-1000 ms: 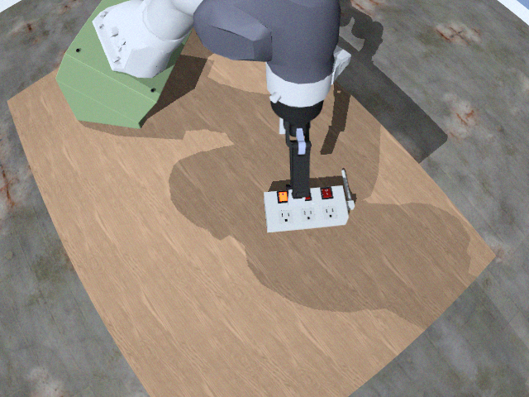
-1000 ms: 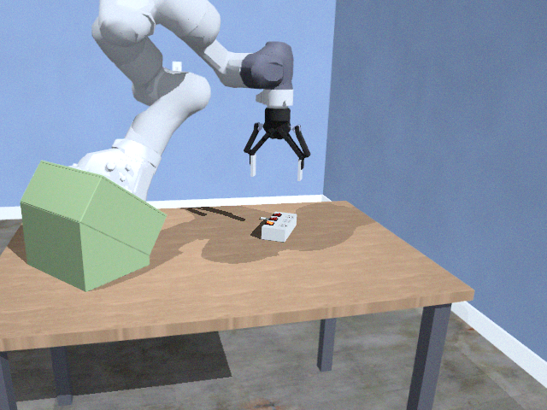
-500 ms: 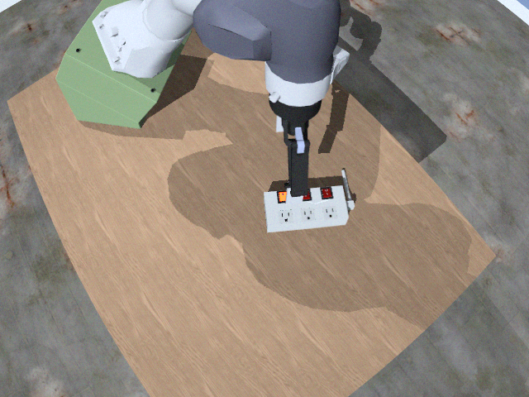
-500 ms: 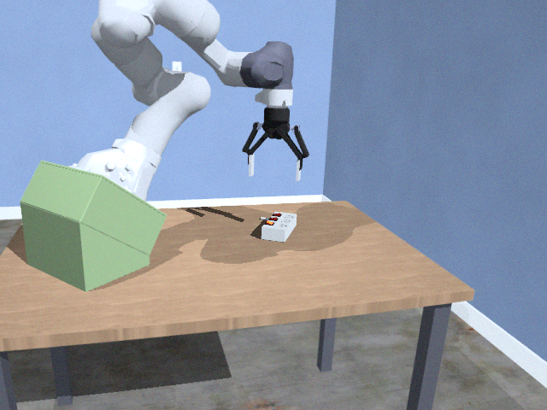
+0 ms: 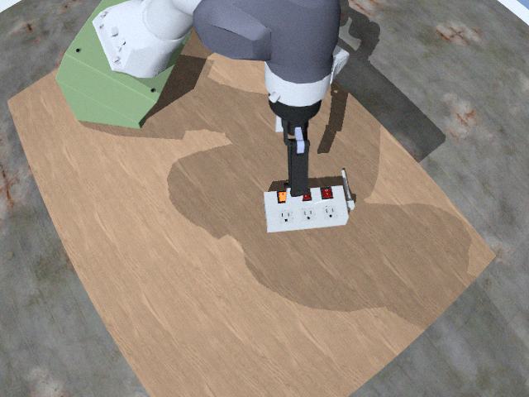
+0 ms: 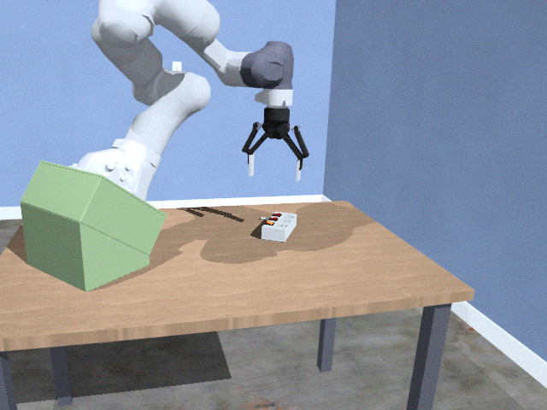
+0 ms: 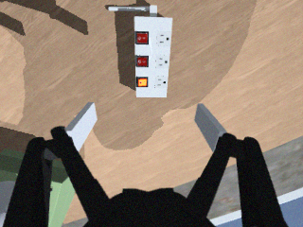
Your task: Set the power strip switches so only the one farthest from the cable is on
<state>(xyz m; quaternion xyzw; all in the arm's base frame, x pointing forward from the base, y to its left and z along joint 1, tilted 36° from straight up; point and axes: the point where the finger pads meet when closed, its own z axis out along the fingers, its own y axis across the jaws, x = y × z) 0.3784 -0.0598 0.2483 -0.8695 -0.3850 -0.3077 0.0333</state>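
I see bright, even light from above, broad hard-edged arm shadow across the table (image 5: 128, 239), jagged stair-stepped shadow borders, no glare, my top view bows at its edges, wrist view soft and slightly blocky

Place: a bare robot test room, more lab than home, seen around my arm.
Walls: plain blue walls (image 6: 432, 132) meeting in a corner at the upper right of the exterior view, with a white skirting board (image 6: 499, 339) along the bottom.
Floor: stained grey concrete floor (image 6: 282, 379).
Furniture: one wooden tabletop (image 6: 229, 291) on dark legs.
Mounting: my base sits on a green block (image 6: 84, 229) at the left.
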